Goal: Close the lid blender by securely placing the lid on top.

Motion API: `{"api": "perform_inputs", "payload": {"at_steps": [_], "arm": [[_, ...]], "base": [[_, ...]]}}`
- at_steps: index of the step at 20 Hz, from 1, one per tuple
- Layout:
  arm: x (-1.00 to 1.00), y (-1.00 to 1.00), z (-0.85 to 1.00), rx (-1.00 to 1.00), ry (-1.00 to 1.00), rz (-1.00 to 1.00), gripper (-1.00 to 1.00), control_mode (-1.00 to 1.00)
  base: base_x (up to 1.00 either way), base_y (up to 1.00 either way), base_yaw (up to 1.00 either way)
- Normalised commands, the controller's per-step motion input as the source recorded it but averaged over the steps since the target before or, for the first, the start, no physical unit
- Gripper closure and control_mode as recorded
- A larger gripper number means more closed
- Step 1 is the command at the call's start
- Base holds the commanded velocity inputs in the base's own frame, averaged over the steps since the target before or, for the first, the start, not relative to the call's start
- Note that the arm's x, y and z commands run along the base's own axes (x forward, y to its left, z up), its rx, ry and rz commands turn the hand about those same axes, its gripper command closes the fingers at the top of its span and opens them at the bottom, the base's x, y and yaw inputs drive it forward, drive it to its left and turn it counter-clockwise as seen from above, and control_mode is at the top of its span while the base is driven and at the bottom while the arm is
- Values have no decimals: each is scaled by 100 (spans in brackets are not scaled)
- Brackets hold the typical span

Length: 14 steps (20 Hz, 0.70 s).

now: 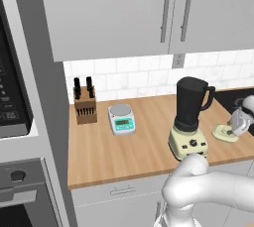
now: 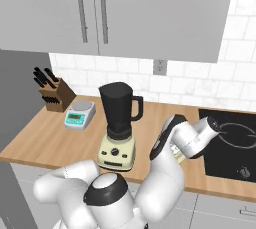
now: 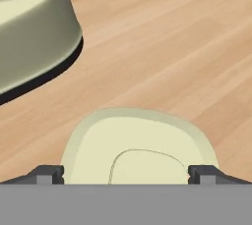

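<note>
I had the pincer low over the lid, tips spread to either side of its raised knob, gripping nothing. The pale-yellow lid lay flat on the wooden tabletop, just beside the blender, whose dark jar stood uncovered.

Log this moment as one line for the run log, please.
phase: reaching for lid | hand: open, fingertips either side of lid | lid: flat on counter, right of blender | jar: uncovered

1 blender, 1 lid, 1 scale, 1 knife block — 2 cabinet handles.
</note>
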Motion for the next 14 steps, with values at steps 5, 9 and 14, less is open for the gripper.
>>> {"api": "perform_inputs", "payload": {"at_steps": [5, 9, 14], "arm": [[0, 0, -16, -3, 8, 0, -100, -100], [0, 0, -33, -7, 11, 0, -100, -100], [0, -5, -27, -4, 9, 0, 100, -100]], "base": [[0, 0, 0], [0, 0, 0], [0, 0, 0]]}}
